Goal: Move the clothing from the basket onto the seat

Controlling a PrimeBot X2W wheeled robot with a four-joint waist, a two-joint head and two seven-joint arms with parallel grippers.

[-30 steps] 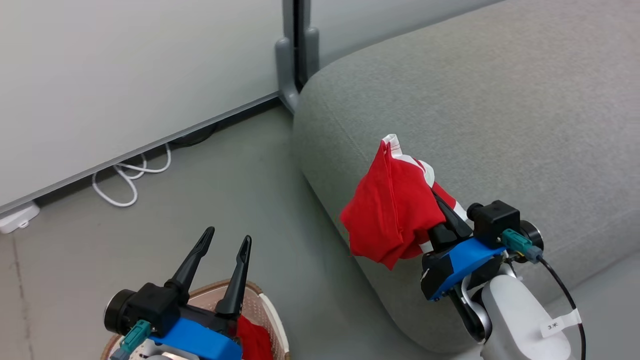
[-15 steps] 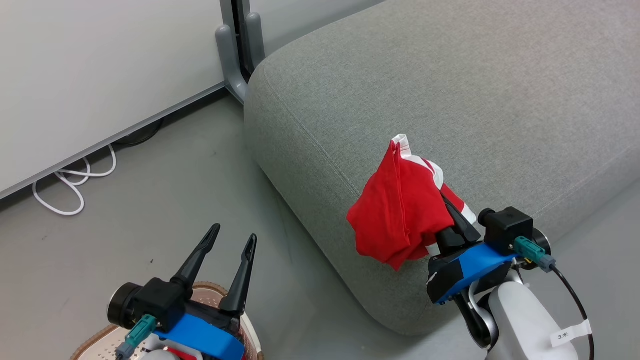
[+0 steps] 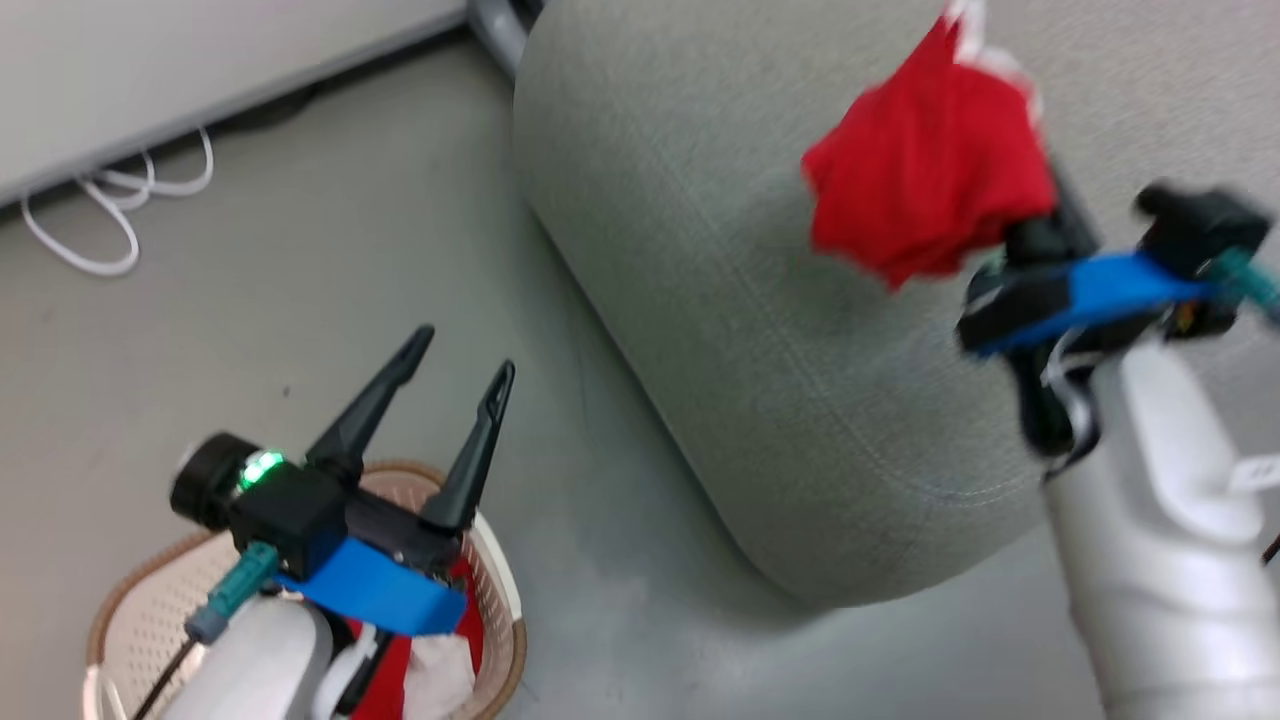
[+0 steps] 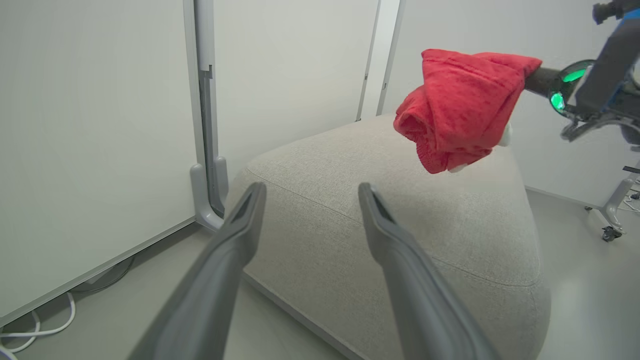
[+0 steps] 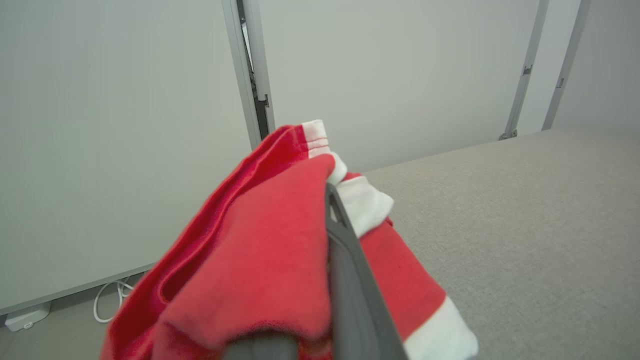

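Observation:
My right gripper is shut on one red garment, which hangs bunched in the air above the grey seat. In the right wrist view the cloth wraps my fingers, with its white trim showing. The left wrist view shows the same garment dangling over the seat's top. My left gripper stands open and holds nothing, above the cream basket. A second red garment lies in the basket, partly hidden by my left arm.
Grey floor lies between basket and seat. A white cable loops by the wall panel at the left. A grey post foot stands at the seat's far corner. A wheeled stand is beyond the seat.
The head camera has tilted down, bringing more of the basket into view. My right gripper has carried the red garment up and farther over the seat. The left gripper has stayed open.

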